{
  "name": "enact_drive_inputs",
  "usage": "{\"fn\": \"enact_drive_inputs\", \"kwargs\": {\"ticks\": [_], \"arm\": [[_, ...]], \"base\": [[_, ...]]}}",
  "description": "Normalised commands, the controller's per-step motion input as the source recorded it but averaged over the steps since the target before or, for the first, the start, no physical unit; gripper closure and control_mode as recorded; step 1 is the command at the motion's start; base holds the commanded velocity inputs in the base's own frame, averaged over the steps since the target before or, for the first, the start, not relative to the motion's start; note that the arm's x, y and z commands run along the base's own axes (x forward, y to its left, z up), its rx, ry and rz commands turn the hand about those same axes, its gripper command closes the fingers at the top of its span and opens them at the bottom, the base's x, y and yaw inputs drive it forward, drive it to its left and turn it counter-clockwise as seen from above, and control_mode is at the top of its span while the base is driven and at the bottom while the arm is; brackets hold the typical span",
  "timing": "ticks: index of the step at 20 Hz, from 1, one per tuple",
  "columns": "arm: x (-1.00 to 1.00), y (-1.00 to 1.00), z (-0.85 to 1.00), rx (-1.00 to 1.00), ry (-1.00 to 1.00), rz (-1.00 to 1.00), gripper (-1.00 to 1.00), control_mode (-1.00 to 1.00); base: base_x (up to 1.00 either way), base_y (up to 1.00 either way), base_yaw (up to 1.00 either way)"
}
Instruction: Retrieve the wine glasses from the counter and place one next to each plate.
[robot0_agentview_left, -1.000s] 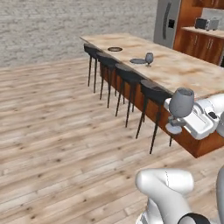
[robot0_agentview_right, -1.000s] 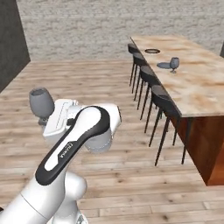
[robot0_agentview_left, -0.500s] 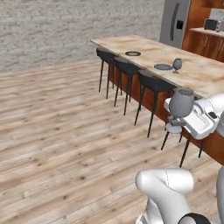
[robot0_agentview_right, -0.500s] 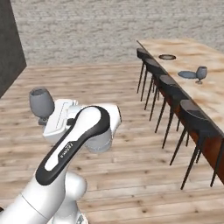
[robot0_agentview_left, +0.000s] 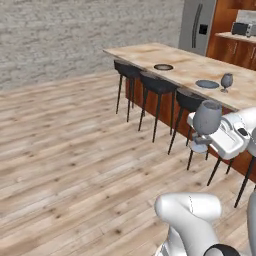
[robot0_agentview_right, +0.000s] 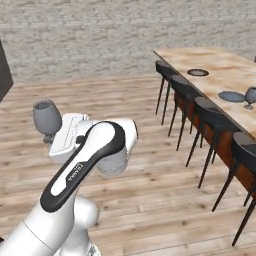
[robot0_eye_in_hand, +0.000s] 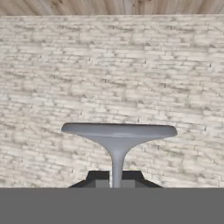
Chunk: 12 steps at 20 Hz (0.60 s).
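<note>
My gripper (robot0_agentview_left: 201, 141) is clamped on the stem of 1 wine glass (robot0_agentview_left: 207, 118), held upright in the air over the wood floor (robot0_agentview_left: 75, 170), short of the stools (robot0_agentview_left: 158, 85). 2nd glass (robot0_agentview_left: 226, 81) stands on the island (robot0_agentview_left: 185, 65) just beside 1 plate (robot0_agentview_left: 207, 84); other plate (robot0_agentview_left: 163, 67) sits farther along w/o a glass.

Everything I see is evenly and softly lit, with no single lamp I can place. The stools (robot0_agentview_left: 159, 85) throw only faint shadows onto the plank floor (robot0_agentview_left: 70, 150). My white arm (robot0_agentview_right: 85, 160) carries a mild sheen (no hard glare). Beyond the stools the brick wall (robot0_eye_in_hand: 112, 78) looks soft and pixelated, and edges stay straight near the frame borders.
</note>
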Motion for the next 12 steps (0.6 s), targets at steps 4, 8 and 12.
{"fn": "enact_drive_inputs", "kwargs": {"ticks": [4,8,12], "arm": [[0.00,0.00,0.00,0.00,0.00,0.00,1.00,1.00],[0.00,0.00,0.00,0.00,0.00,0.00,1.00,1.00],[0.00,0.00,0.00,0.00,0.00,0.00,1.00,1.00]], "base": [[1.00,0.83,-0.42],[1.00,0.90,-0.57],[1.00,0.91,-0.61]]}}
